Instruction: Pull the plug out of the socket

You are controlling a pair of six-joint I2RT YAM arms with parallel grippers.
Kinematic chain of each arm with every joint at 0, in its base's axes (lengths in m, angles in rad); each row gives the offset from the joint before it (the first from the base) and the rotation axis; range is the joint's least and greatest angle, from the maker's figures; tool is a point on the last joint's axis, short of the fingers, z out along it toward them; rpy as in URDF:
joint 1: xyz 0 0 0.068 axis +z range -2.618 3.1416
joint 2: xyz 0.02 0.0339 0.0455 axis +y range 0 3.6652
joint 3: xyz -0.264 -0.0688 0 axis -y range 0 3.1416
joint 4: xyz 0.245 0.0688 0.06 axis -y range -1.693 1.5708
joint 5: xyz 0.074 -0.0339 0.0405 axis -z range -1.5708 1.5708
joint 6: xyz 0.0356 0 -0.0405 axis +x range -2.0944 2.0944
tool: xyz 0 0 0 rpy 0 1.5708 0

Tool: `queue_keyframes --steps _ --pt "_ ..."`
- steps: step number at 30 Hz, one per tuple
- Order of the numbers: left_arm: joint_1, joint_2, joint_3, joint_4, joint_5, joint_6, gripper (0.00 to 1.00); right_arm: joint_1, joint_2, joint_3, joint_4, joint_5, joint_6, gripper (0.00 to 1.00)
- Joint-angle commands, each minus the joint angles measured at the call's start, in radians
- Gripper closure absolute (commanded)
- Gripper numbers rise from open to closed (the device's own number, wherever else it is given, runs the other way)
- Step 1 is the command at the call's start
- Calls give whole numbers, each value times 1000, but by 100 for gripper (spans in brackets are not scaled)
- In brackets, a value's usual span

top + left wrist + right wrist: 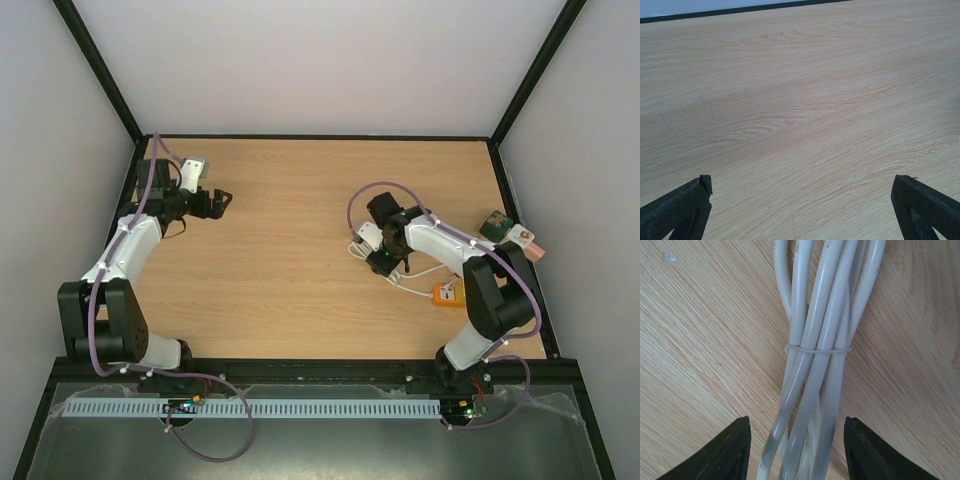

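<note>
A white cable (415, 283) lies in loops on the wooden table at the right and runs to a small orange block (447, 293), where plug and socket are too small to tell apart. My right gripper (381, 262) hangs over the cable's left end. In the right wrist view the cable is a bundle of white strands (820, 370) bound by a thin tie (817, 350). It lies between the right gripper's (797, 450) open fingers (730, 450), which stand apart from it on both sides. My left gripper (215, 203) is open and empty at the far left, showing over bare wood in its wrist view (802, 205).
A dark green object (495, 225) and a white-and-pink object (525, 241) sit at the table's right edge. A black frame (320, 137) borders the table (290, 220), with walls close behind and beside it.
</note>
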Motion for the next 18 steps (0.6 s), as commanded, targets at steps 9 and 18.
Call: queue_keyframes --steps 9,18 --pt "-4 -43 -16 20 6 -8 0 11 73 35 7 7 17 86" --pt "-5 -10 -10 33 32 -20 0 37 134 180 -4 -110 59 93"
